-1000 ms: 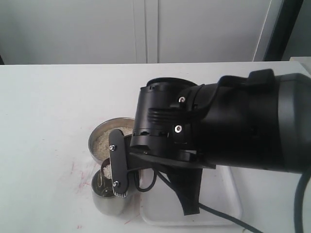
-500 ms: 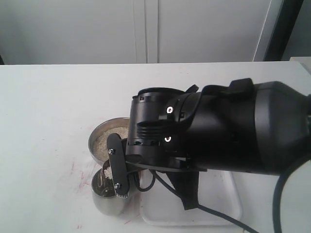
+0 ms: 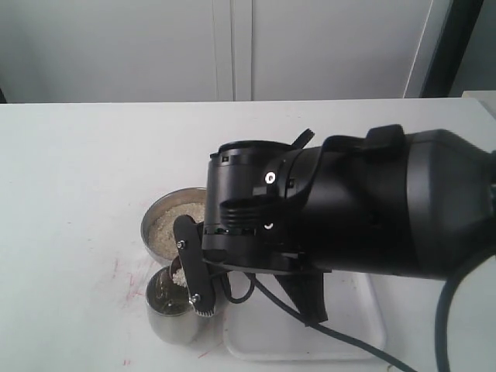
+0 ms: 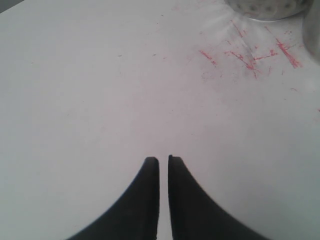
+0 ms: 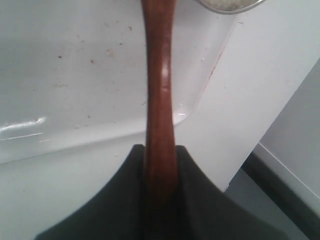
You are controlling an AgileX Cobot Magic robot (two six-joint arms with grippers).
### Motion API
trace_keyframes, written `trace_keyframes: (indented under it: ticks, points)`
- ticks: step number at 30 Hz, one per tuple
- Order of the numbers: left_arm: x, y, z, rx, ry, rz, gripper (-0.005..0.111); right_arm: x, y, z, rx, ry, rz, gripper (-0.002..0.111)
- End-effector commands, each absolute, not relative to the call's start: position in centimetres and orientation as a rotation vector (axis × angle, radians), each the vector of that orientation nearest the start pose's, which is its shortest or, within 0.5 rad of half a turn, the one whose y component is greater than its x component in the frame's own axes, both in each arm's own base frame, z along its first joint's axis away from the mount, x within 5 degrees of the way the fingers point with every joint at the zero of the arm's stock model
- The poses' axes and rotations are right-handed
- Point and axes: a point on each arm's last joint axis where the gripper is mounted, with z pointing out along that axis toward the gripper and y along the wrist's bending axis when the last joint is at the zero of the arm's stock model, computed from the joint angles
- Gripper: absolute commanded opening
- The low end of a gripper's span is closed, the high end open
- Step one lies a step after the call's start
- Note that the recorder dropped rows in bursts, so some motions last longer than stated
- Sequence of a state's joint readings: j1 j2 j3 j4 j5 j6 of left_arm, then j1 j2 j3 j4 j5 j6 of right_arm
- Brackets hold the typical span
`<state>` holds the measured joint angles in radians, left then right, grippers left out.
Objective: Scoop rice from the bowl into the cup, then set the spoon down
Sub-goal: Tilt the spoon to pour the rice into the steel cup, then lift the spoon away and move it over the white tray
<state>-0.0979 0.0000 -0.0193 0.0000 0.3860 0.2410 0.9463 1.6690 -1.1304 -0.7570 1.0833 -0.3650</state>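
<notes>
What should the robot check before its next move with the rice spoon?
1. Spoon gripped firmly: ok, its handle sits clamped in the right gripper.
2. Spoon head above the cup: ok, as far as the exterior view shows.
3. Rice on the spoon head: ok, grains show there.
4. Cup upright: ok.
5. Left gripper out of the way: ok, shut on nothing above the table.
6. Room left in the cup: cannot tell, the right gripper hides part of its mouth.

The left gripper hangs over the white table, its two dark fingers almost together and empty. Red marks streak the table near the steel bowl, with the cup at the frame's edge.
</notes>
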Motion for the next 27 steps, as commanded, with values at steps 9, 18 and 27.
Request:
trace_keyframes:
  ticks: [9,18,27]
  points:
    - [5.1,-0.5,17.8,0.318,1.882,0.083,0.014,22.1,23.1,24.5,-2.117,1.688,-1.073,0.000]
    - [5.1,-0.5,17.8,0.318,1.882,0.083,0.014,22.3,23.1,25.0,-2.114,1.615,-1.188,0.000]
    - [5.1,-0.5,17.8,0.318,1.882,0.083,0.014,22.0,23.4,25.1,-2.123,1.563,-1.257,0.000]
